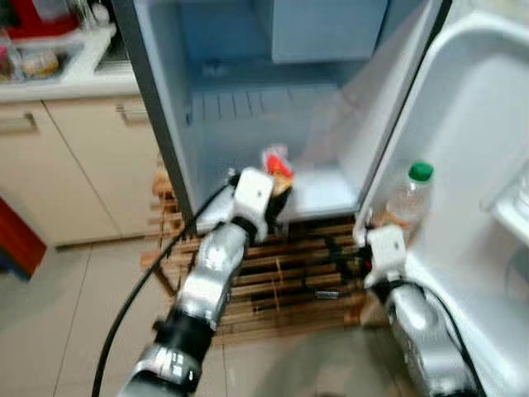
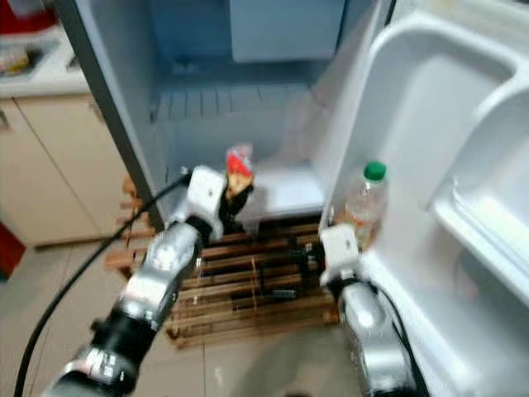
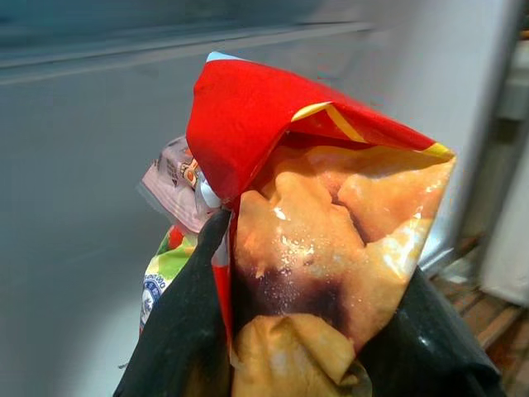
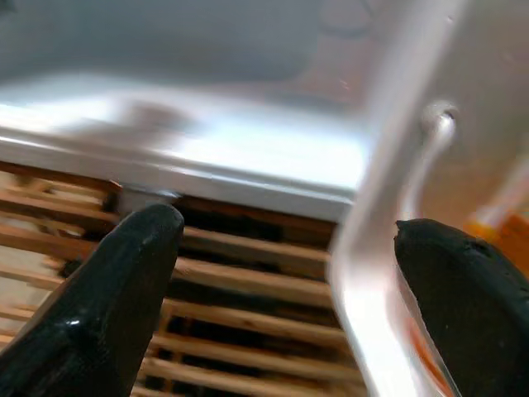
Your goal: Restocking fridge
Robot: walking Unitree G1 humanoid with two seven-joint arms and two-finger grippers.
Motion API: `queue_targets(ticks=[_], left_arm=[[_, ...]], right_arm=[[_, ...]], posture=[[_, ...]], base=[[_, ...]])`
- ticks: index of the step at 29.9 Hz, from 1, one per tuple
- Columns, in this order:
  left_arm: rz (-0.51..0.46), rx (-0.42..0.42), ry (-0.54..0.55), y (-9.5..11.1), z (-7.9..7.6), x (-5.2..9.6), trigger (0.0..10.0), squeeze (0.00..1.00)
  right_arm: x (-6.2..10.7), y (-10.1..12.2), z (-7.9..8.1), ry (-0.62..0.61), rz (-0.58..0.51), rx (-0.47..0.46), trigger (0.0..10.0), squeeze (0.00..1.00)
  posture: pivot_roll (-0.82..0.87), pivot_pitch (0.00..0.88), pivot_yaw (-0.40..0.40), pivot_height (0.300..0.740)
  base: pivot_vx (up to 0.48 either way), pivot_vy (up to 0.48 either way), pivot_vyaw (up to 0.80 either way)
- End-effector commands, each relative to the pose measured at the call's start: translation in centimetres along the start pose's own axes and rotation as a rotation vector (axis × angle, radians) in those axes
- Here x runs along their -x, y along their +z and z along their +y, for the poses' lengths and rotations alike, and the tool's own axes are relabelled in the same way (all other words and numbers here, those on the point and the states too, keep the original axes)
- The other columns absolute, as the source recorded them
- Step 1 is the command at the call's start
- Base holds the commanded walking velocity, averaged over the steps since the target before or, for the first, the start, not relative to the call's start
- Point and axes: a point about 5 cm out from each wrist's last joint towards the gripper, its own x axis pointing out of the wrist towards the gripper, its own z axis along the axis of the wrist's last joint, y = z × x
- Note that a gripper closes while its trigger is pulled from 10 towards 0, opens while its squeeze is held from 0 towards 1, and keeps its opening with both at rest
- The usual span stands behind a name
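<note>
Wooden slatted pallet [image 1: 281, 281]: lies on the floor under the front edge of the appliance, slats running crosswise, dark gaps between them.

Tiled floor [image 1: 66, 314]: pale beige, grout lines visible, to the left of the pallet and in front of it.

Cream cabinets [image 1: 74, 165]: lower kitchen units at left, with a bar handle [image 1: 16, 122] near the top of one door.

White countertop [image 1: 58, 78]: above the cabinets, carrying blurred items, among them something red [image 1: 37, 16] at the back.

Red object [image 1: 18, 240]: low at the far left edge, partly cut off, kind cannot be told.
</note>
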Motion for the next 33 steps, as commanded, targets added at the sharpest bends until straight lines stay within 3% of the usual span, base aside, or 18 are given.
queue_targets(ticks=[1, 4, 11, 13, 19, 25, 33], left_arm=[[-0.012, -0.003, 0.014, 0.2, 0.5, 0.0, 10.0, 0.00], [-0.008, -0.003, 0.017, 0.1, 0.5, -0.1, 10.0, 0.00], [0.034, -0.087, 0.001, -0.4, 0.4, -0.7, 10.0, 0.00], [0.123, -0.188, -0.045, -1.4, 0.1, -1.6, 10.0, 0.00], [0.173, -0.278, -0.071, -1.0, -0.1, -3.4, 10.0, 0.00], [0.160, -0.277, -0.017, 0.0, 0.3, -4.4, 10.0, 0.00], [0.183, -0.287, 0.008, -0.2, 0.3, -4.7, 10.0, 0.00]], right_arm=[[0.7, -1.2, -1.6, -0.085, 0.069, 0.014, 10.0, 0.00], [1.0, -1.6, -2.0, -0.103, 0.086, 0.002, 10.0, 0.00], [0.5, 0.5, 0.8, 0.035, -0.025, -0.072, 10.0, 0.00], [0.2, 1.2, 1.7, 0.076, -0.049, -0.093, 10.0, 0.00], [0.1, 1.9, 2.6, 0.137, -0.065, -0.086, 10.0, 0.00], [0.5, 2.2, 3.2, 0.179, -0.069, -0.076, 10.0, 0.00], [1.0, 2.0, 3.7, 0.211, -0.057, -0.078, 10.0, 0.00]], posture=[[-0.24, 0.000, 0.019, 0.740], [-0.24, 0.000, 0.021, 0.740], [-0.24, 0.000, 0.021, 0.740], [-0.23, 0.000, 0.013, 0.740], [-0.25, 0.000, 0.020, 0.740], [-0.27, 0.000, 0.034, 0.740], [-0.27, 0.000, 0.034, 0.740]], base=[[0.000, 0.000, 0.00], [0.000, 0.000, 0.00], [0.000, 0.000, 0.00], [0.000, 0.000, 0.00], [0.000, 0.000, 0.00], [0.094, -0.218, 0.00], [0.297, -0.375, 0.00]])
